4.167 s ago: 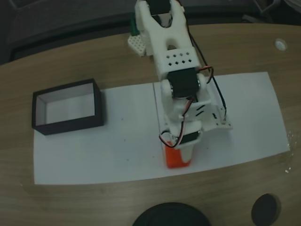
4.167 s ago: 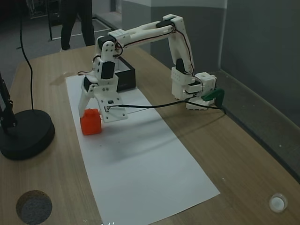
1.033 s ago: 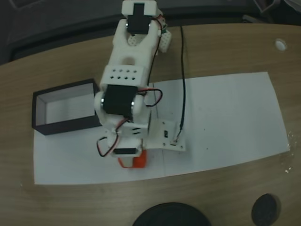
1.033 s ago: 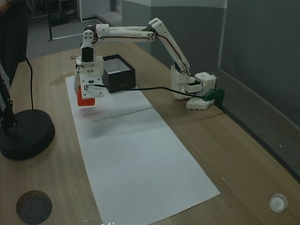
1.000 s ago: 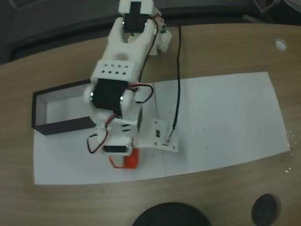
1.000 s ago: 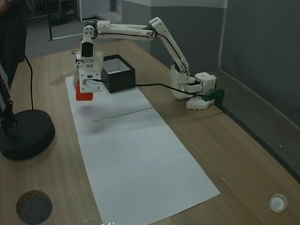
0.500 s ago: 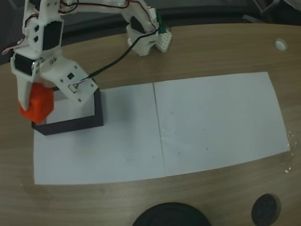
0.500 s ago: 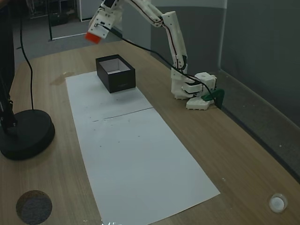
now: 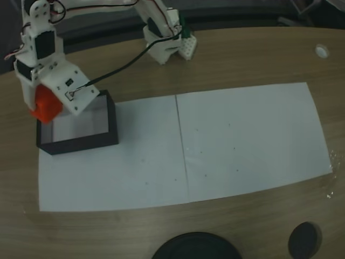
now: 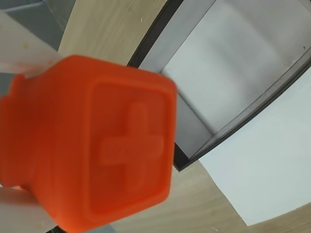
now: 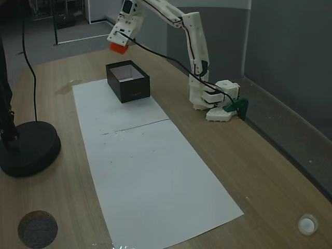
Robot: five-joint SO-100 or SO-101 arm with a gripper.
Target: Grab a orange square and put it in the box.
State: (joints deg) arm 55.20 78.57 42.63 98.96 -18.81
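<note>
1. One white arm reaches from its base at the far edge of the counter (image 9: 259, 59) toward the box (image 9: 110, 116); in a fixed view the tool (image 9: 40, 108) hangs in the air at about 9 o'clock of the picture.
2. The tool is closed on the orange square (image 9: 46, 107), which sits between the white fingers and is lifted clear of the counter.
3. In the wrist view the orange square (image 10: 92, 145) fills the left half, its face bearing a raised cross-shaped mark, with a pale finger showing at its upper left.
4. Beyond it in the wrist view lies the box (image 10: 228, 128), its white floor and thin black walls toward 1 o'clock of the block.
5. In a fixed view the block overlaps the box's left wall at about 10 o'clock of the tray; the height above it cannot be told from there.
6. In a fixed view from the side, the orange square (image 11: 119, 49) is held well above the box (image 11: 132, 91), toward its far end, and the tool (image 11: 119, 45) points down.
7. A white paper sheet (image 9: 242, 140) covers the middle of the counter, and the box stands on its far end in that view.
8. A black round base (image 11: 28, 150) rests on the counter at 9 o'clock of the side view, well apart from the box.
</note>
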